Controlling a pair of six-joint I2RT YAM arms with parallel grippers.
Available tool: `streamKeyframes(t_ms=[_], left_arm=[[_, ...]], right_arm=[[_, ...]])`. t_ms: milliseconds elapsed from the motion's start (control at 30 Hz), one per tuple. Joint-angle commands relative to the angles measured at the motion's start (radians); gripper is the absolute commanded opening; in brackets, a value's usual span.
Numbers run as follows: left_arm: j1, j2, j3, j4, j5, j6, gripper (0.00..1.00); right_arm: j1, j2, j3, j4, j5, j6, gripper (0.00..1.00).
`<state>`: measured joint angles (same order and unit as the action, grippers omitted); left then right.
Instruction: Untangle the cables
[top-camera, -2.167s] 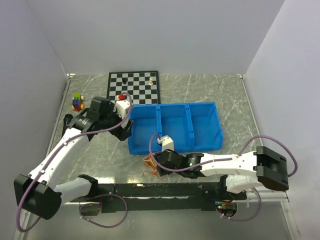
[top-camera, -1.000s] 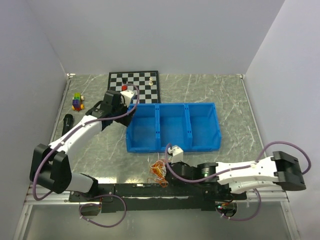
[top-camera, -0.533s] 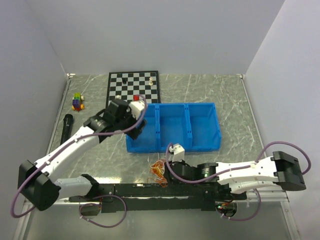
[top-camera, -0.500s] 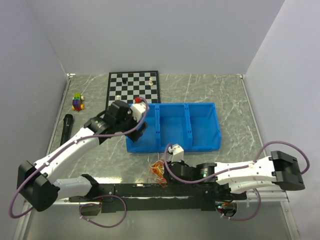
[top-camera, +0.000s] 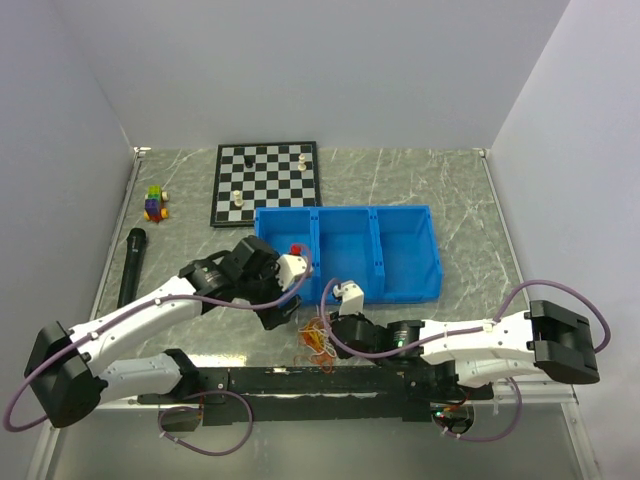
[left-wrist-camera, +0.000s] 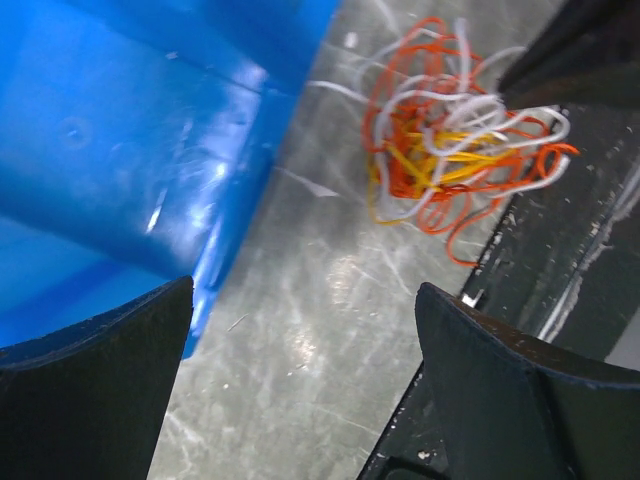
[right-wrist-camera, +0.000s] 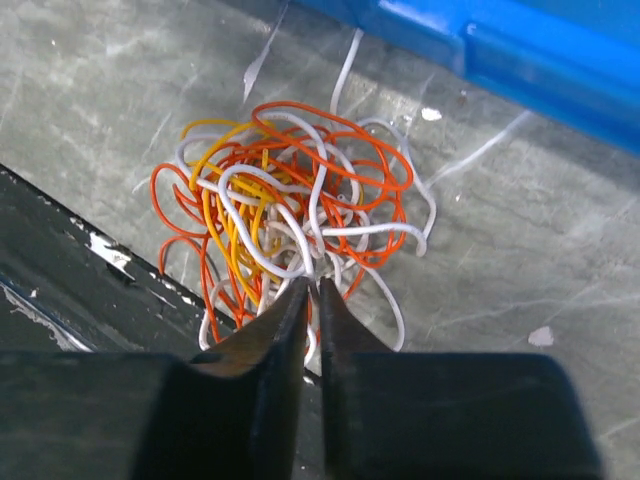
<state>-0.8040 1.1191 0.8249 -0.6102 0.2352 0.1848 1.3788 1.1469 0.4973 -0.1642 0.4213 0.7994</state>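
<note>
Right gripper (right-wrist-camera: 310, 288) is clenched on the cables (right-wrist-camera: 290, 200), heaped at lower centre of the overhead frame; the left gripper (left-wrist-camera: 300, 300), spread wide, has been swung over from the chessboard (top-camera: 265, 172), ready for pulling apart.

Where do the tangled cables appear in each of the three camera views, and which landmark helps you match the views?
Top external: the cables lie low centre, just on the near side of the blue bin.
Left wrist: the cables sit upper right, to the right of the blue bin.
Right wrist: the cables fill the centre, below the blue bin.
Shared landmark: the blue bin.
</note>
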Motion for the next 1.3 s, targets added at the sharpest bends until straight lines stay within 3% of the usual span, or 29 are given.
streamKeyframes(t_ms=[0, 133, 367, 700, 767, 933, 1133, 1267], left_arm=[[-0.044, 0.033, 0.003, 0.052, 0.053, 0.042, 0.97], [-0.102, 0.090, 0.002, 0.079, 0.056, 0.056, 0.97], [-0.170, 0.191, -0.020, 0.150, 0.029, 0.090, 0.97], [-0.181, 0.260, -0.018, 0.228, 0.039, 0.105, 0.99], [-0.181, 0.269, -0.018, 0.228, 0.067, 0.111, 0.95], [-0.181, 0.291, -0.010, 0.202, 0.127, 0.133, 0.74], [-0.181, 0.304, 0.028, 0.165, 0.116, 0.143, 0.28], [-0.181, 0.291, 0.055, 0.129, 0.087, 0.153, 0.07]], right_arm=[[-0.012, -0.004, -0.005, 0.057, -0.013, 0.000, 0.10], [-0.012, -0.001, -0.025, 0.049, -0.019, 0.032, 0.00], [-0.012, -0.052, -0.091, 0.032, -0.029, 0.118, 0.00], [-0.001, -0.139, -0.134, -0.043, -0.013, 0.170, 0.00], [-0.003, -0.145, -0.132, -0.052, -0.010, 0.169, 0.00], [-0.003, -0.164, -0.141, -0.078, -0.003, 0.181, 0.00], [-0.003, -0.208, -0.169, -0.107, 0.008, 0.208, 0.00], [-0.003, -0.234, -0.178, -0.129, 0.011, 0.218, 0.00]])
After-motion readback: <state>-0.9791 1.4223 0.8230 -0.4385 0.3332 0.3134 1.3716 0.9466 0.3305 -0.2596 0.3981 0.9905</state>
